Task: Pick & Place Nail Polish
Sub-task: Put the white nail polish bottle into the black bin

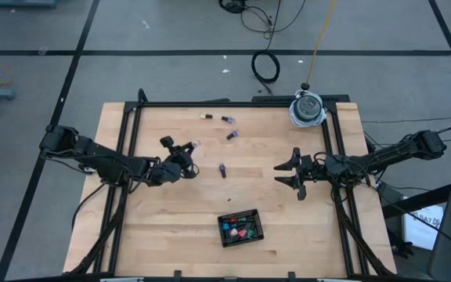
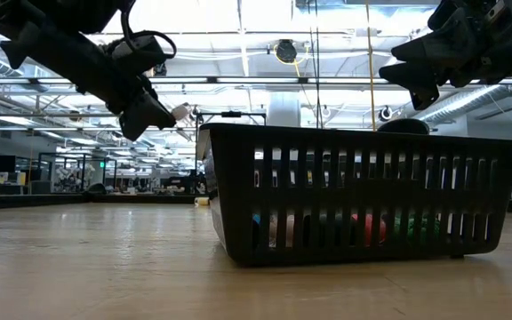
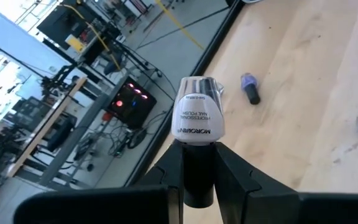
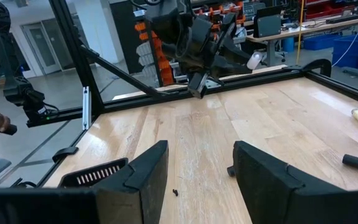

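Observation:
My left gripper (image 1: pixel 185 153) is above the table's left middle, shut on a small white nail polish bottle (image 3: pixel 197 115) with a dark cap; the bottle also shows in the high view (image 1: pixel 195 144) and the low view (image 2: pixel 182 111). My right gripper (image 1: pixel 292 174) hovers open and empty right of centre, its fingers wide apart in its wrist view (image 4: pixel 197 168). Several loose bottles lie on their sides on the wood: one purple (image 1: pixel 222 170) between the grippers, others farther back (image 1: pixel 232 135) (image 1: pixel 227 119) (image 1: pixel 206 117). A black slotted basket (image 1: pixel 239 227) near the front holds several coloured bottles. My left gripper pinches the bottle's dark cap (image 3: pixel 197 171) between its two fingers. The white body (image 3: pixel 197 124) sticks out past the fingertips, in line with them. The bottle is lifted clear of the table.
A white roll-like object (image 1: pixel 308 108) sits at the far right corner. A black frame rail (image 1: pixel 233 103) runs around the table. Bare wood (image 1: pixel 163 211) lies between the grippers and at the front left. The basket fills the middle of the low view (image 2: pixel 363 191).

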`<act>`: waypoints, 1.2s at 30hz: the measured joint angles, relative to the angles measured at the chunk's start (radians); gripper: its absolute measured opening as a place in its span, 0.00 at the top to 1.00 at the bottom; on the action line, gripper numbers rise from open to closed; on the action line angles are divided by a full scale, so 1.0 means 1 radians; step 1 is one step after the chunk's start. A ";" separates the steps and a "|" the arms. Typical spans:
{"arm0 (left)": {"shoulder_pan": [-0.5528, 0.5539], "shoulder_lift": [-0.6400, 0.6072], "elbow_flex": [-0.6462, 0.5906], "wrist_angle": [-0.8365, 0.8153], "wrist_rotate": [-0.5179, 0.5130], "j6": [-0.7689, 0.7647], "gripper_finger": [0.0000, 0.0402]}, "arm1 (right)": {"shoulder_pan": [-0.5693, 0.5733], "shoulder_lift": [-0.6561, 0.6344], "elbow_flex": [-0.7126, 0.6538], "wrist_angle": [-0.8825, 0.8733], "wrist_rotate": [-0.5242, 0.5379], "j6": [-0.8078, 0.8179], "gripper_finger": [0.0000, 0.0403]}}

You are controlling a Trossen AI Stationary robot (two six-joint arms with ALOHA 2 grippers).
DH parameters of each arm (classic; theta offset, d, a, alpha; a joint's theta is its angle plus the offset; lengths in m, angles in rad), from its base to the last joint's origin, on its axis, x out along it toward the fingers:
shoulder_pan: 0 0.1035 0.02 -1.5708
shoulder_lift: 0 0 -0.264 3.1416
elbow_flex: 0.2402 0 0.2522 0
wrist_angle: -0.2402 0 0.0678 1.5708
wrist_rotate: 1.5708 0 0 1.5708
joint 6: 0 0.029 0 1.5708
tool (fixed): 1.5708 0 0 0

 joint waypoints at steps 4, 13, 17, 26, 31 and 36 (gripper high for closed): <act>0.002 0.000 0.000 -0.003 -0.006 -0.017 0.88 | 0.000 0.000 0.000 0.000 0.000 0.000 0.58; 0.001 0.000 0.000 -0.011 0.120 -0.103 0.88 | 0.000 0.000 0.000 0.000 0.000 0.000 0.58; 0.003 0.000 0.000 -0.014 0.119 -0.090 0.88 | 0.000 0.000 0.000 0.000 0.000 0.000 0.58; 0.033 0.000 0.000 -0.027 0.121 -0.114 0.88 | 0.000 0.000 0.000 0.000 0.000 0.000 0.58; 0.034 0.000 0.000 -0.068 0.136 -0.162 0.88 | 0.000 0.000 0.000 0.000 0.000 0.000 0.58; 0.027 0.000 0.000 -0.049 0.060 -0.143 0.88 | 0.000 0.000 0.000 0.000 0.000 0.000 0.58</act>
